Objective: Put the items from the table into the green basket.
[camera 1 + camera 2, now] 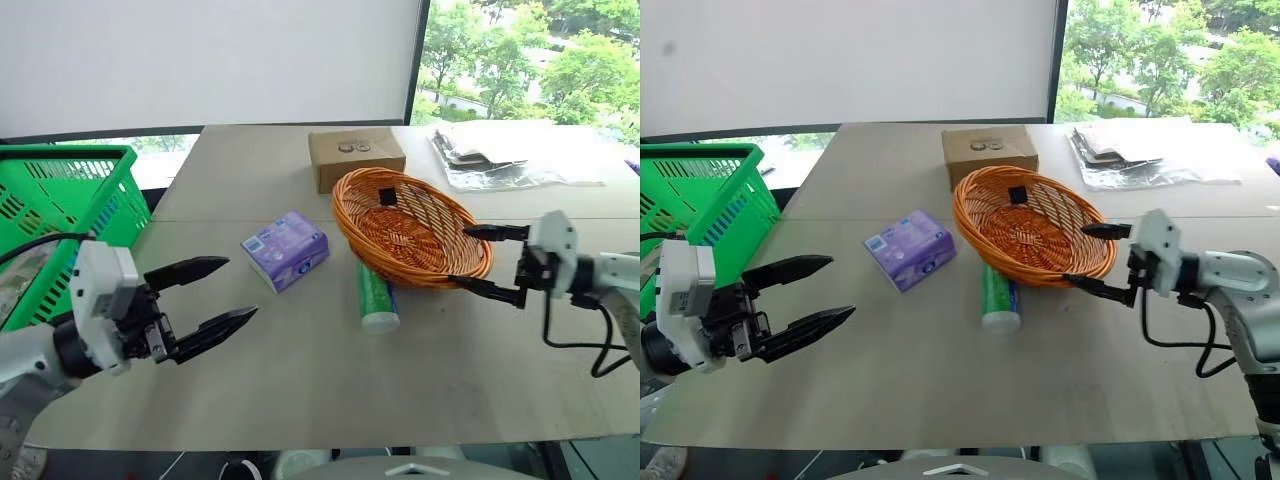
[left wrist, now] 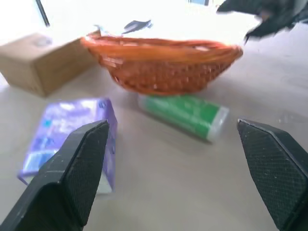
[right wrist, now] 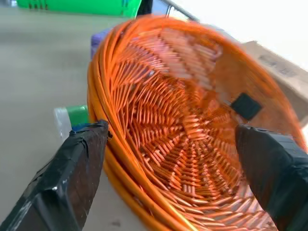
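both tools wide open, empty – left tool (image 1: 213, 293) near tissue pack (image 1: 286, 250); right tool (image 1: 482, 260) beside wicker bowl (image 1: 410, 227).

Beige table (image 1: 300, 380) w/ seam: purple tissue pack (image 1: 286, 250) centre-left, green canister (image 1: 376, 297) just below orange wicker bowl (image 1: 410, 226) at centre, cardboard box (image 1: 356, 158) above it, papers (image 1: 500, 150) upper right.

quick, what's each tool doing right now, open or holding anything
Left tool: open, holding nothing.
Right tool: open, holding nothing, beside the orange wicker bowl.
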Action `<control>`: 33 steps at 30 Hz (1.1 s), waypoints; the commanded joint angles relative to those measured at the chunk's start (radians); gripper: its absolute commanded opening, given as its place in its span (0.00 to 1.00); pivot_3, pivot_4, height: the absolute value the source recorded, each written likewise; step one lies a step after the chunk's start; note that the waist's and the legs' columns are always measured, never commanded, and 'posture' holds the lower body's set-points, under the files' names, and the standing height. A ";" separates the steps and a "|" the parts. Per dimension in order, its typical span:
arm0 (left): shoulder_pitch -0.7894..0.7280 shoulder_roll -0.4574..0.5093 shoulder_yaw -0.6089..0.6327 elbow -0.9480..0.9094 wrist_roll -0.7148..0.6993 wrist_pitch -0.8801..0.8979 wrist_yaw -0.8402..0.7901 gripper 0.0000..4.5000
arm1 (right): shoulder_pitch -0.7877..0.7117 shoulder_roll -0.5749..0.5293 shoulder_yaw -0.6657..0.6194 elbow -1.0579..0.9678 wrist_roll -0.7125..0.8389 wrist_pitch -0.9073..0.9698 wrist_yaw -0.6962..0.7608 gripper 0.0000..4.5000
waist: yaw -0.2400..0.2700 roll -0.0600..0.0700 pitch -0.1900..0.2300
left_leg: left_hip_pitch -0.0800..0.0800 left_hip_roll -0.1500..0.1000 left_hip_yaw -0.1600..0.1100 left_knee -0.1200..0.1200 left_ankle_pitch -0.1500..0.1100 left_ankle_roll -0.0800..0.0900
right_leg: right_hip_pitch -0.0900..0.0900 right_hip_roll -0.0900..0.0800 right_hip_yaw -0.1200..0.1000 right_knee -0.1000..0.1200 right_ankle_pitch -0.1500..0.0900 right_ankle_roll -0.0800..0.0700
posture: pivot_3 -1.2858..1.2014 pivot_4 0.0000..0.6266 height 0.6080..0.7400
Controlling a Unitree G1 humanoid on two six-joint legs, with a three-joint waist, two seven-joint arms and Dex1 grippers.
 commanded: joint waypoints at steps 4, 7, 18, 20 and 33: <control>0.041 0.002 0.162 -0.083 -0.077 0.032 0.026 0.97 | -0.086 -0.004 0.080 -0.033 -0.008 0.123 0.022 1.00 | 0.029 -0.003 -0.001 | -0.001 0.000 -0.001 0.000 0.000 0.000 | 0.000 0.000 -0.001 -0.002 0.000 0.000 | 0.64 0.02 1.00; 0.051 -0.004 0.168 -0.111 -0.085 0.037 0.054 0.97 | -0.101 -0.013 0.096 -0.049 0.014 0.173 0.058 1.00 | 0.049 -0.003 -0.001 | -0.001 0.000 -0.002 0.000 0.000 0.000 | 0.000 0.000 -0.002 -0.001 0.000 0.000 | 0.65 0.02 1.00; 0.016 0.012 0.113 -0.132 -0.119 0.045 0.117 0.97 | -0.117 -0.027 0.150 -0.067 -0.096 0.189 -0.009 1.00 | 0.075 -0.005 -0.003 | -0.001 0.000 -0.003 0.000 0.000 0.000 | 0.000 0.000 -0.004 0.000 -0.002 0.003 | 0.65 0.02 1.00; -0.004 0.028 0.103 -0.125 -0.120 0.050 0.121 0.97 | -0.140 0.002 0.163 -0.025 -0.153 0.173 -0.069 1.00 | 0.075 -0.005 -0.003 | -0.001 0.000 -0.003 0.000 0.000 0.000 | 0.000 0.000 -0.003 0.000 -0.002 0.003 | 0.64 0.03 1.00; -0.079 0.067 0.032 -0.100 -0.124 0.062 0.112 1.00 | -0.128 0.037 0.131 0.001 -0.209 0.087 -0.095 0.10 | 0.070 -0.008 -0.005 | 0.000 0.000 -0.003 0.000 0.000 0.000 | 0.001 0.001 -0.003 0.000 0.000 0.000 | 0.63 0.03 1.00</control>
